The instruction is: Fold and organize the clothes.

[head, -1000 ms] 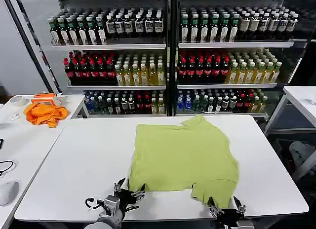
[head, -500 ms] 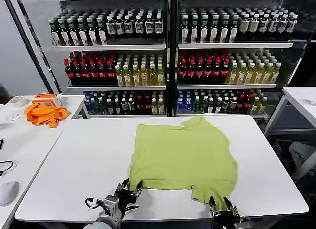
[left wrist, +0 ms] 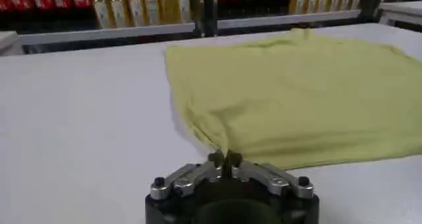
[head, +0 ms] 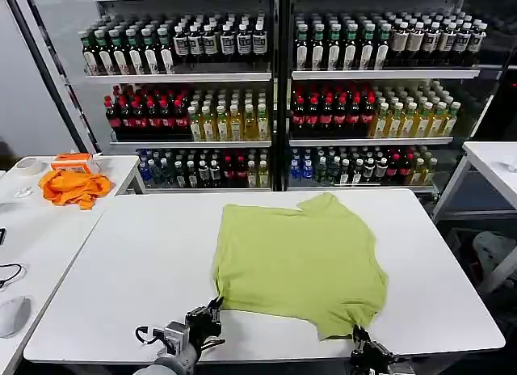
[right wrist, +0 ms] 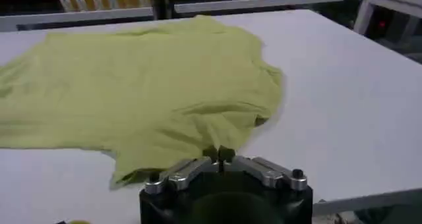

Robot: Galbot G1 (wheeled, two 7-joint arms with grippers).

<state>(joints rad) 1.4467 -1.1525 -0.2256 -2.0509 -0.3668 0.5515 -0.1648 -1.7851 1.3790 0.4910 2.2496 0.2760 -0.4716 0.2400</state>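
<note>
Fingers of the left gripper [left wrist: 225,158] are pressed together on the near-left corner of the lime T-shirt [head: 300,262], pinching the fabric tip, w/ the cloth drawn up in a small peak at the pinch. Right gripper [right wrist: 221,154] likewise: fingers closed tight on the near-right hem, fabric bunched just in front of them.

Shirt lies spread mostly flat on the white table [head: 129,270], roughly centre, a bit to the robot's right; near edge close to the table's front edge, far edge w/ a small bump of cloth toward the back. In the head view the left gripper [head: 212,309] sits at the shirt's near-left corner, right gripper [head: 361,339] at the near-right corner, both low at the table's front edge.

Around: drink shelves [head: 275,92] full of bottles behind the table. Side table [head: 40,229] to the left w/ an orange cloth [head: 74,186] on it, well apart from the shirt. Another white table [head: 494,161] at far right. Table surface around the shirt is bare.
</note>
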